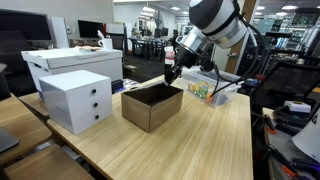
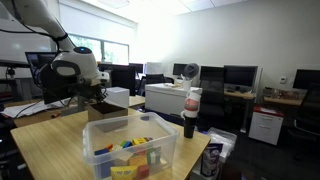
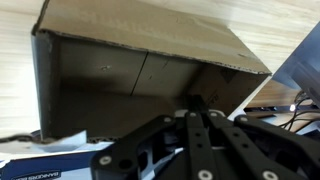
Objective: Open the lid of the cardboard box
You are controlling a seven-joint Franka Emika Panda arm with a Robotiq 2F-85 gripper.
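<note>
The cardboard box [image 1: 150,112] stands in the middle of the wooden table, and its top shows as a dark open cavity. It is small in an exterior view [image 2: 100,110]. In the wrist view the box [image 3: 150,30] fills the frame, a lit brown panel above a shadowed hollow. My gripper [image 1: 170,76] is at the box's rim on the side towards the clear tub, also seen in an exterior view [image 2: 93,97]. Its fingers [image 3: 200,118] are pressed together. The lid does not lie flat over the box. A white label strip [image 3: 45,168] close under the fingers looks like part of it.
A white drawer unit [image 1: 75,100] stands beside the box, with a white lidded bin [image 1: 70,62] behind it. A clear plastic tub [image 1: 210,88] of colourful items sits behind the gripper and is near the camera in an exterior view [image 2: 130,150]. A bottle [image 2: 191,110] stands by it.
</note>
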